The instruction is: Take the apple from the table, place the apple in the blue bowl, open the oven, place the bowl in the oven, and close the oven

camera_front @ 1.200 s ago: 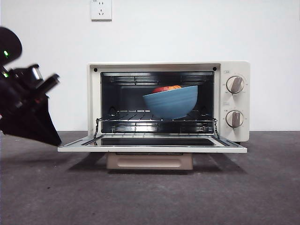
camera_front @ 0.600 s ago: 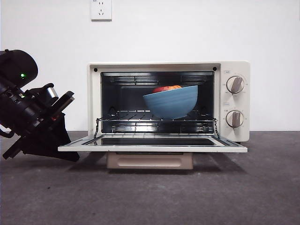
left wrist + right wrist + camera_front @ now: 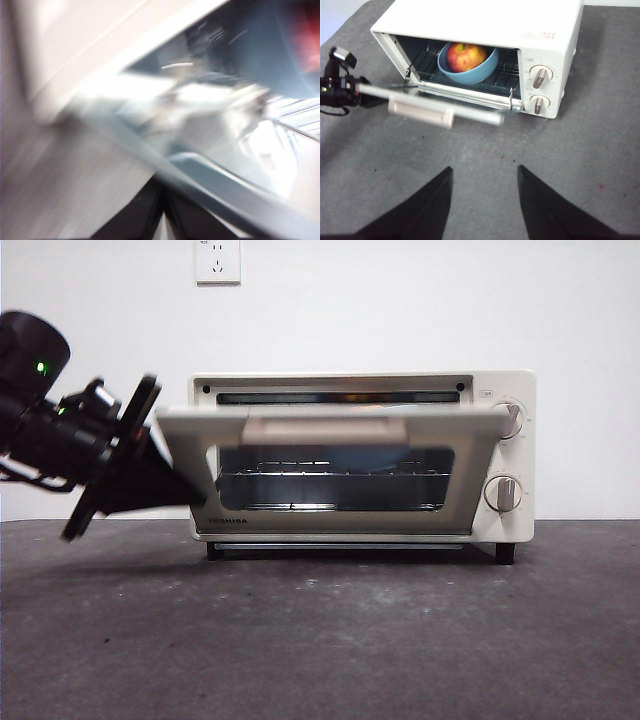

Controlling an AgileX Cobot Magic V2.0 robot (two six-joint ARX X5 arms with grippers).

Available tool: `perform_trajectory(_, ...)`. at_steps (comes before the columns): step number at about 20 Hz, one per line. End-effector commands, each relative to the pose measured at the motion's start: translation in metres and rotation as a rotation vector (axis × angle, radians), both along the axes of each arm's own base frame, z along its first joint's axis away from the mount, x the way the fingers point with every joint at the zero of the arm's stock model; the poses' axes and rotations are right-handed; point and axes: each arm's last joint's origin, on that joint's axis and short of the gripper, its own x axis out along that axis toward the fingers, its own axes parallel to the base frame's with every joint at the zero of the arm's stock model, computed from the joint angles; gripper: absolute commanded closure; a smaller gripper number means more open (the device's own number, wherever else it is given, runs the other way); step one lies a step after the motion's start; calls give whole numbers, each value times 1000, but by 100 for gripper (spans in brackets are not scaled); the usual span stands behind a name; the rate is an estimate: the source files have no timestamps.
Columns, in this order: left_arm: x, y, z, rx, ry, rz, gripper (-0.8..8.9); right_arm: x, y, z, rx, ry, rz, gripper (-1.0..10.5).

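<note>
Cream oven [image 3: 360, 455], closing step: left gripper [image 3: 135, 465], jaws shut, at its door's side edge; blue bowl [image 3: 467, 64] with apple [image 3: 466, 56] inside; right gripper [image 3: 485, 200] open. Next: press door shut.

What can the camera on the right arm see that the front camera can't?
Only the right wrist view shows the apple sitting in the blue bowl on the rack inside the oven, and the right end effector with jaws apart, hanging above the table.

Only the front view shows the wall socket above the oven and the TOSHIBA name on its front.

Both show the half-raised oven door, the two knobs, and the left end effector at the door's edge.
</note>
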Motion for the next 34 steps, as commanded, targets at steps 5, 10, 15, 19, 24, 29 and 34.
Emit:
perform_trajectory(5,17,0,23,-73,-120,99,807,-2,0,4,10,2,-5,741)
perform_trajectory(10,16,-1,32,-81,-116,95,807,-1,0,1,-6,19,-1,741)
perform_trajectory(15,0,-11,52,-22,-145,56,806,5,3,-17,-1,13,3,741)
perform_trajectory(19,-21,-17,75,84,-179,67,806,13,8,-45,18,-39,21,741)
perform_trajectory(24,-56,-23,105,264,-252,110,806,25,15,-83,54,-175,36,742)
perform_trajectory(29,-87,-28,131,293,-300,104,806,39,22,-115,93,-292,43,784)
perform_trajectory(34,-109,-31,146,322,-335,142,806,48,27,-137,111,-329,44,938)
